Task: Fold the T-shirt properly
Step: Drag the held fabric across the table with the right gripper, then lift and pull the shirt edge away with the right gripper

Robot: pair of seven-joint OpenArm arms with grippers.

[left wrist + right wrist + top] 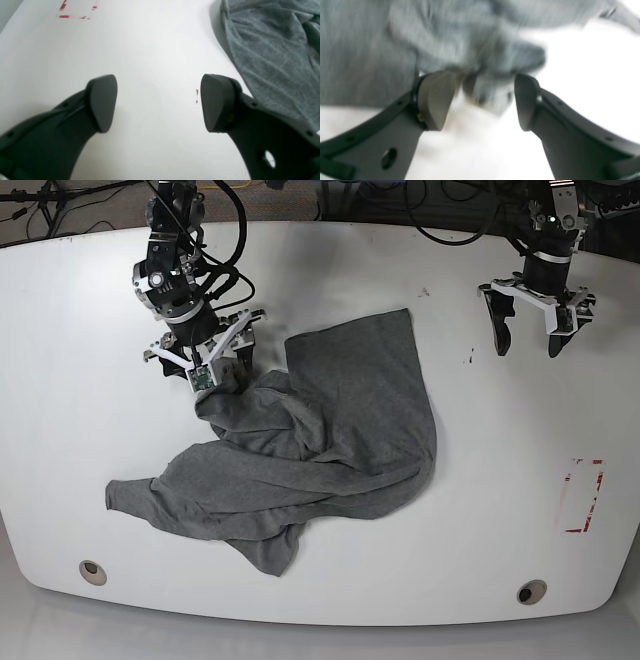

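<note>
A: Where does the dark heather-grey knit T-shirt (300, 450) lie?

B: Crumpled on the white oval bench (80, 410), its bulk running diagonally from the lower left up to a flatter panel near the middle in the base view. It is far from flat: deep folds, one sleeve trailing left.

A: Which arm is nearer?

B: The right one. The right gripper (482, 100) sits at the shirt's upper-left edge, jaws spread, with a bunched fold of cloth between them but not yet pinched, as far as the blur allows.

A: And the left gripper (158, 102)?

B: Spread wide over bare bench, the shirt well apart to its side. I judge the right arm grasps first.
</note>
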